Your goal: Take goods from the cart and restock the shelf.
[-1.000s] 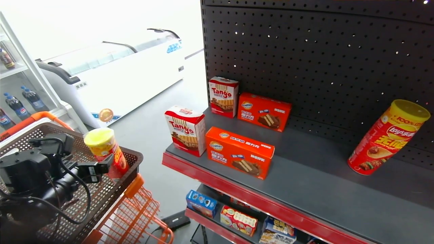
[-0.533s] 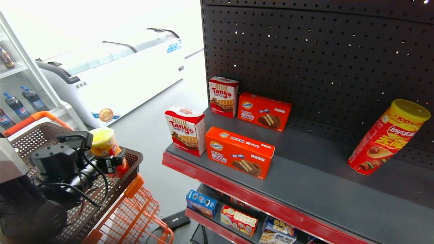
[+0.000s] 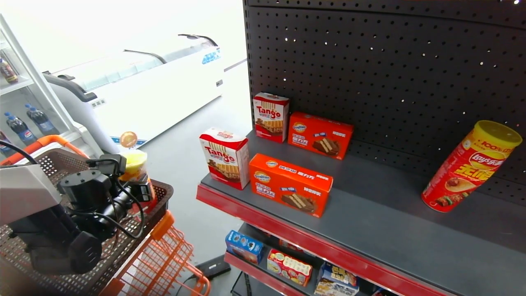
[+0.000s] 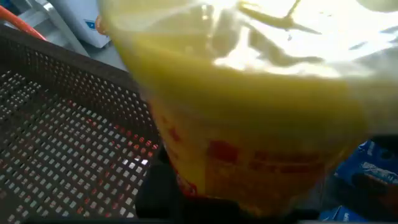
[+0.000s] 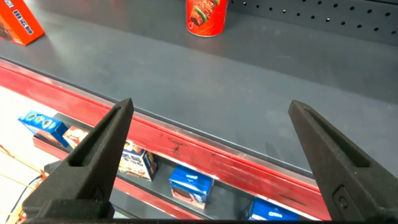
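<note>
Snack stock, counted by kind.
Two chip cans: cart can (image 3: 134, 162) and shelf can (image 3: 468, 168). Two wafer boxes: front wafer box (image 3: 225, 158), back wafer box (image 3: 270, 117). Two orange boxes: front orange box (image 3: 289, 185), back orange box (image 3: 319, 135). At least three lower-shelf boxes (image 3: 243, 246). One cart (image 3: 167, 190).

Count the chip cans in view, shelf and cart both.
2. One chip can stands on the shelf, right side, near the pegboard; the second chip can is in the cart basket, partly behind the left arm. Others may be hidden behind that arm.
</note>
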### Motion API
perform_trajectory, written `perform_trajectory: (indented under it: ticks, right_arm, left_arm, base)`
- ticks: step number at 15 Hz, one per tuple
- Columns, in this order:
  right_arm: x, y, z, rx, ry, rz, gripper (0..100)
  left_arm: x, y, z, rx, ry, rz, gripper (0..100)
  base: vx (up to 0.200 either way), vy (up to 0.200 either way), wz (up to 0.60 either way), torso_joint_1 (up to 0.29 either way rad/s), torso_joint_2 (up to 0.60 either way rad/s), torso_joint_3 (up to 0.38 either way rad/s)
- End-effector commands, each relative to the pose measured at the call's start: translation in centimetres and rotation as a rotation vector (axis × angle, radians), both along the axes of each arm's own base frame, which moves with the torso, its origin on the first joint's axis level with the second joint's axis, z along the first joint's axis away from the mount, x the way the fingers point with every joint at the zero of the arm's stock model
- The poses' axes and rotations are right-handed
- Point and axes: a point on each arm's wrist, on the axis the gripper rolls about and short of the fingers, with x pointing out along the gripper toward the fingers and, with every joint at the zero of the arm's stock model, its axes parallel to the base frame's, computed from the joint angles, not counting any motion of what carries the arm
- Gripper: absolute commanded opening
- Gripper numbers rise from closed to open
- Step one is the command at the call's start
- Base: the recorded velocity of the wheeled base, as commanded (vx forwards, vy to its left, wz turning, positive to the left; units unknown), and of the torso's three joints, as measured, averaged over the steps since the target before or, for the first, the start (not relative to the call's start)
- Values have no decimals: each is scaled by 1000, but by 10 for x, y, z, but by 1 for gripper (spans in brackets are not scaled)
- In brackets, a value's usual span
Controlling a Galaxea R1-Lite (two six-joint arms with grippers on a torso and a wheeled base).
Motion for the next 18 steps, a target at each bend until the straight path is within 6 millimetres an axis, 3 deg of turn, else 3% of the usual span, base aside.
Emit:
perform_trajectory:
  ticks: [1, 4, 8, 11, 14, 15, 17, 18]
  right_arm:
    - [0, 0, 0, 0, 0, 1, 100]
    - [0, 0, 0, 0, 0, 1, 100]
    - [0, 0, 0, 0, 0, 1, 100]
    - [0, 0, 0, 0, 0, 1, 100]
    - [0, 0, 0, 0, 0, 1, 100]
    - [0, 0, 0, 0, 0, 1, 100]
    - [0, 0, 0, 0, 0, 1, 100]
    - [0, 0, 0, 0, 0, 1, 100]
  left_arm:
    - [2, -3, 1, 0, -6, -8, 0]
    - [-4, -9, 13, 17, -32, -23, 0]
    - [-22, -12, 72, 54, -165, -75, 0]
    - [-59, -20, 122, 50, -165, -152, 0]
    - [-73, -28, 155, 61, -267, -187, 0]
    - [-89, -36, 169, 58, -292, -219, 0]
    - [-100, -44, 172, 31, -242, -259, 0]
    - [-117, -46, 169, 18, -231, -314, 0]
  base:
    - [0, 0, 0, 0, 0, 0]
    - [0, 0, 0, 0, 0, 0]
    - [0, 0, 0, 0, 0, 0]
    - [0, 0, 0, 0, 0, 0]
    - [0, 0, 0, 0, 0, 0]
    - [0, 0, 0, 0, 0, 0]
    - [0, 0, 0, 0, 0, 0]
    - [0, 0, 0, 0, 0, 0]
